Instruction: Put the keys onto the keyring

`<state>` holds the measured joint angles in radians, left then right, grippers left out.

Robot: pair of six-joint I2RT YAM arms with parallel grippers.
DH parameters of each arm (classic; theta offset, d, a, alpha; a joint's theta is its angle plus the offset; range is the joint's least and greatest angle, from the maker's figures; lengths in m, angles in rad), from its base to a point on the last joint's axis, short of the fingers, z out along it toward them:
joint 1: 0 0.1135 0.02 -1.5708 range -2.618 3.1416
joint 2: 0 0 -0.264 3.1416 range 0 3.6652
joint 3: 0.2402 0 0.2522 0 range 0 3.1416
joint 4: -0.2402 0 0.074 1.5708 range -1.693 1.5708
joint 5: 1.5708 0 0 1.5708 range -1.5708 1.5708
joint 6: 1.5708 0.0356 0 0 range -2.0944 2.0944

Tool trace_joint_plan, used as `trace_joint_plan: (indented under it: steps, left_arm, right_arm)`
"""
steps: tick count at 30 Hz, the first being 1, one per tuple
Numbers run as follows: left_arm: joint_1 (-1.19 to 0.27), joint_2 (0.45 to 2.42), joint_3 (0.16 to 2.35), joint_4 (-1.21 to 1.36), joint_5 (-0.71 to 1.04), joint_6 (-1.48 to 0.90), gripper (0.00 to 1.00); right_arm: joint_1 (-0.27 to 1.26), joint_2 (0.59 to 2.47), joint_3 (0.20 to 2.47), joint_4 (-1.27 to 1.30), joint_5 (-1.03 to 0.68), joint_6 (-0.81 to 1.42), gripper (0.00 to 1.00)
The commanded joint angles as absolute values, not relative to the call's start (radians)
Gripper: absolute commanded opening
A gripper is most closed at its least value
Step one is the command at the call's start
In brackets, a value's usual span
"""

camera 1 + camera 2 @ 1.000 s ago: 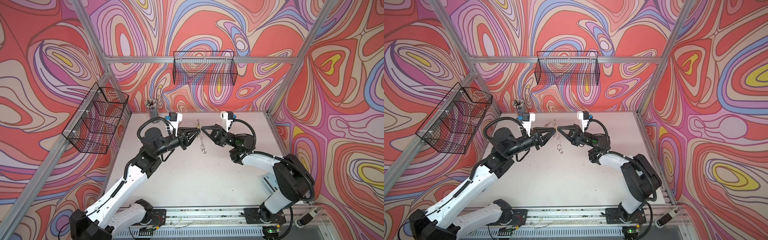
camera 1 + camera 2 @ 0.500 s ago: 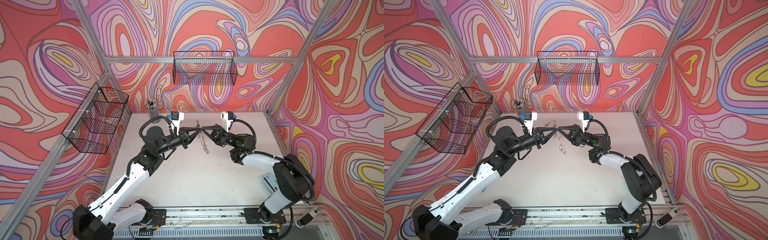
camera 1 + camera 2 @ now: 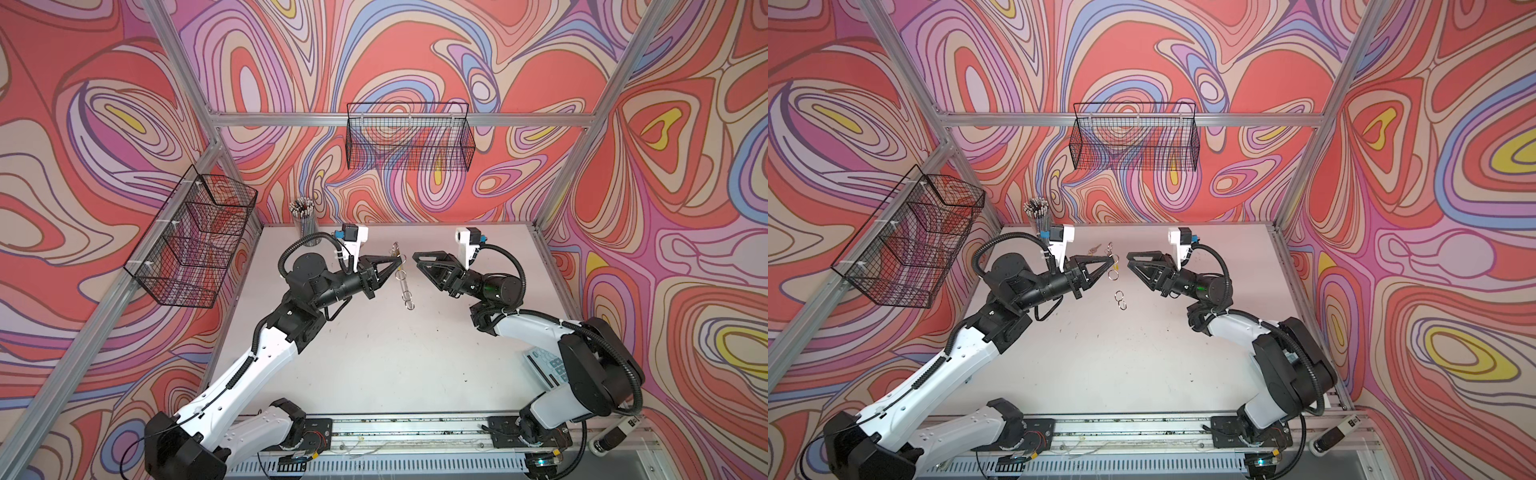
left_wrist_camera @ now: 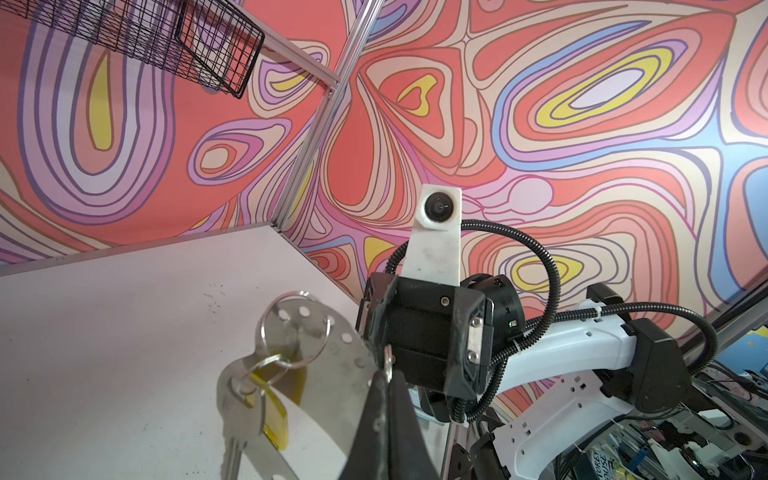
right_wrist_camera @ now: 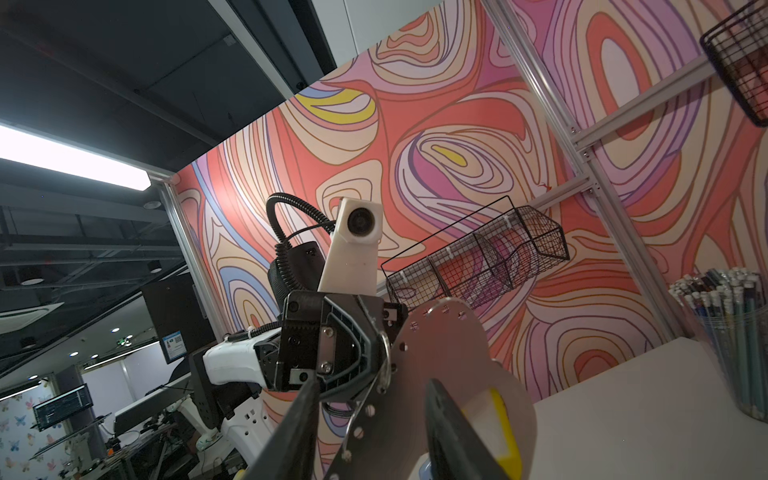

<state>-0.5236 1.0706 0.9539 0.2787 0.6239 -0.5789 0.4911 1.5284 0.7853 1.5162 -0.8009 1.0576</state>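
Note:
The keyring (image 4: 332, 365), a flat silvery plate with small holes and wire rings, hangs in the air above the table's far middle. It is edge-on in both top views (image 3: 402, 276) (image 3: 1116, 277). My left gripper (image 4: 388, 372) (image 3: 397, 262) is shut on a wire ring at the plate's edge. A silver key (image 4: 243, 409) with a yellow tag (image 4: 276, 417) hangs from one wire ring. My right gripper (image 5: 372, 384) (image 3: 417, 258) is open and stands a little to the right of the plate (image 5: 449, 357), holding nothing. A small key-like thing (image 3: 1094, 249) lies on the table behind the left gripper.
A clear cup of pens (image 3: 305, 218) stands at the table's far left corner. Black wire baskets hang on the left wall (image 3: 195, 245) and on the back wall (image 3: 409, 141). A printed card (image 3: 546, 365) lies by the right arm's base.
My left gripper has closed on a wire ring of the keyring. My right gripper has let go of it, opened and drawn back to the right.

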Motion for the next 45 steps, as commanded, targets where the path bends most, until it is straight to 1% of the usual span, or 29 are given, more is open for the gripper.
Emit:
trace_joint_plan:
  steps: [1, 8, 10, 17, 20, 22, 25, 27, 32, 38, 45]
  left_arm:
    - [-0.521, 1.041, 0.983, 0.268, 0.614, -0.542, 0.00]
    - [-0.520, 1.039, 0.995, 0.193, 0.597, -0.474, 0.00]
    - [-0.521, 1.036, 1.000, 0.158, 0.577, -0.436, 0.00]
    - [-0.526, 0.992, 0.963, 0.152, 0.515, -0.280, 0.00]
    - [-0.529, 0.972, 0.937, 0.186, 0.476, -0.249, 0.00]
    - [-0.533, 0.962, 0.899, 0.262, 0.476, -0.228, 0.00]
    - [-0.540, 0.948, 0.854, 0.356, 0.473, -0.206, 0.00]
    - [-0.545, 0.946, 0.859, 0.346, 0.469, -0.180, 0.00]
    - [-0.563, 0.951, 0.885, 0.290, 0.442, -0.130, 0.00]
    - [-0.576, 0.966, 0.920, 0.226, 0.398, -0.110, 0.00]
    - [-0.584, 0.994, 0.966, 0.142, 0.341, -0.077, 0.00]
  right_arm:
    - [0.486, 1.463, 0.769, 1.475, -0.802, 0.976, 0.44]
    - [0.488, 1.358, 0.758, 1.197, -0.774, 0.779, 0.41]
    - [0.487, 1.339, 0.758, 1.143, -0.773, 0.745, 0.40]
    - [0.488, 1.284, 0.749, 0.989, -0.744, 0.634, 0.40]
    - [0.488, 1.261, 0.750, 0.915, -0.737, 0.582, 0.39]
    - [0.493, 1.252, 0.750, 0.876, -0.729, 0.552, 0.35]
    - [0.526, 1.246, 0.765, 0.790, -0.716, 0.479, 0.34]
    - [0.556, 1.244, 0.772, 0.739, -0.697, 0.429, 0.34]
    - [0.601, 1.250, 0.779, 0.676, -0.661, 0.360, 0.35]
    - [0.691, 1.237, 0.802, 0.541, -0.569, 0.227, 0.41]
    - [0.737, 1.204, 0.788, 0.482, -0.464, 0.179, 0.46]
